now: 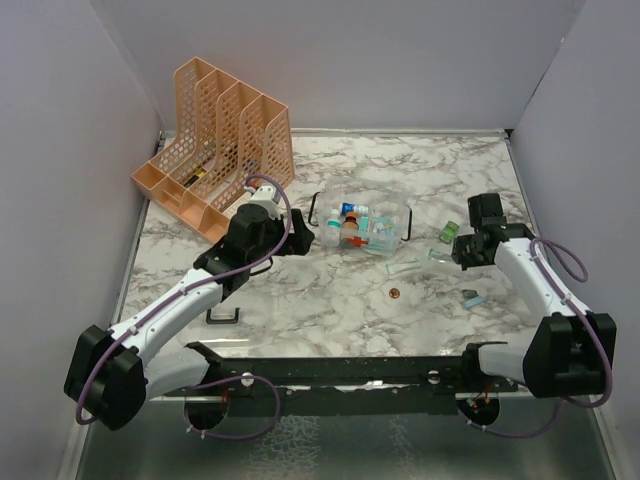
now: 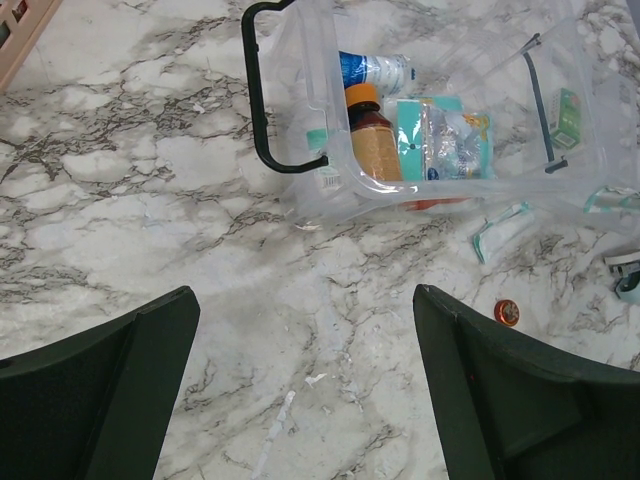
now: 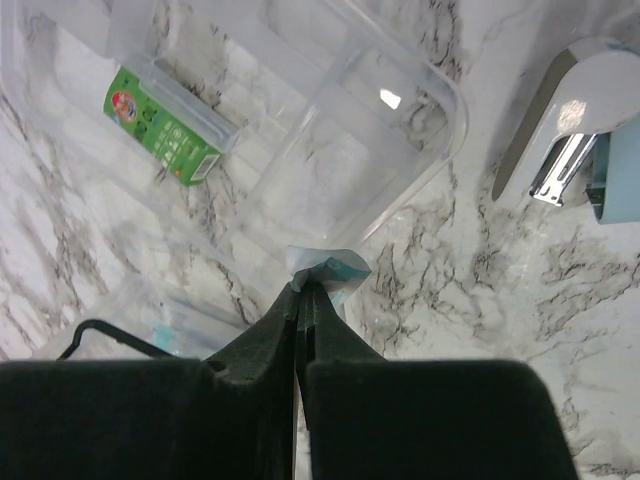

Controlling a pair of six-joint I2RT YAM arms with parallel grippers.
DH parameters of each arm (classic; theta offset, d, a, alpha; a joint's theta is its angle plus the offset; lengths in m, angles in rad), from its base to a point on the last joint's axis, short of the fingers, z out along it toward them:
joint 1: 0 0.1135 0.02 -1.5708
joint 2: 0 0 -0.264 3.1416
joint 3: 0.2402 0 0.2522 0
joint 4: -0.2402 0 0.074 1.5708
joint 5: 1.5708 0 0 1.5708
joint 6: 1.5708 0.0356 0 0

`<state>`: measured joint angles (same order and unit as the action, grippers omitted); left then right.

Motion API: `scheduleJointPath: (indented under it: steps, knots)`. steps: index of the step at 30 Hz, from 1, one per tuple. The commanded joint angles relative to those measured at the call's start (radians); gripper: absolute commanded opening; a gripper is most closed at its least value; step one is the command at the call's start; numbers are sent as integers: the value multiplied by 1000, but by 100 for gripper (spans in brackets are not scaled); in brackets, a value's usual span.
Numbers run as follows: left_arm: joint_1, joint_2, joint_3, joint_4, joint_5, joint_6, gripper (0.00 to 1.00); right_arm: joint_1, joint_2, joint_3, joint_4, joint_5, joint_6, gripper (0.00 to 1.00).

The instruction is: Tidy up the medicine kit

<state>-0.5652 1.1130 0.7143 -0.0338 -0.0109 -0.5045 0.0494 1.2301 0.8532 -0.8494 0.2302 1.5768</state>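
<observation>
Medicine kit (image 2: 322, 190) just ahead of left gripper (image 2: 305, 298) — untouched.

I view the table (image 1: 300, 295) from above and behind the arm bases. The left wrist camera looks down and far from low over the marble; the right sits closer still. All share the green box (image 1: 449, 236) near the medicine kit (image 1: 365, 228).

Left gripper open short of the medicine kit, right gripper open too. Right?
No. The right gripper is shut, pinching a small teal-and-white packet, as the right wrist view shows. The left gripper is open short of the medicine kit.
</observation>
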Motion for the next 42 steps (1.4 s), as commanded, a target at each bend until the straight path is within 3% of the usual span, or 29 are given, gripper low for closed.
scheduleJointPath:
  steps: [1, 18, 26, 33, 42]
  knots:
    - [-2, -13, 30, 3, -24, 14, 92, -16, 48, 26, -39, 116, 68, 1]
    - [-2, -14, 43, -4, -34, 34, 92, -34, 189, 1, 60, 30, 148, 1]
    - [-2, -18, 42, -8, -34, 34, 92, -40, 182, 3, 69, 15, 191, 1]
    - [-3, -16, 57, -11, -34, 38, 92, -55, 179, -53, 159, -100, 270, 1]
    - [-3, -11, 62, -13, -33, 39, 92, -66, 177, -52, 179, -83, 300, 1]
